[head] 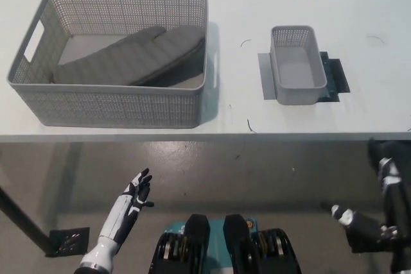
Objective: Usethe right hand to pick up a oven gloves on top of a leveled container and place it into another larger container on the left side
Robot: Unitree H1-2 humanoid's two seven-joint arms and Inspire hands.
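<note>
A grey quilted oven glove (131, 58) lies inside the large grey perforated container (115, 108) at the left of the white table. The small grey container (297, 65) stands to its right on a dark mat and holds nothing. My black right hand (379, 213) hangs low at the bottom right, below the table's front edge and far from both containers; blur hides how its fingers stand. My white left hand (135, 196) rests at the lower left under the table edge, open with fingers spread.
The white table (244, 4) ends in a front edge across the middle of the view, with grey floor below. A dark table leg (19, 222) runs down at the far left. Thin dark marks lie on the table near the small container.
</note>
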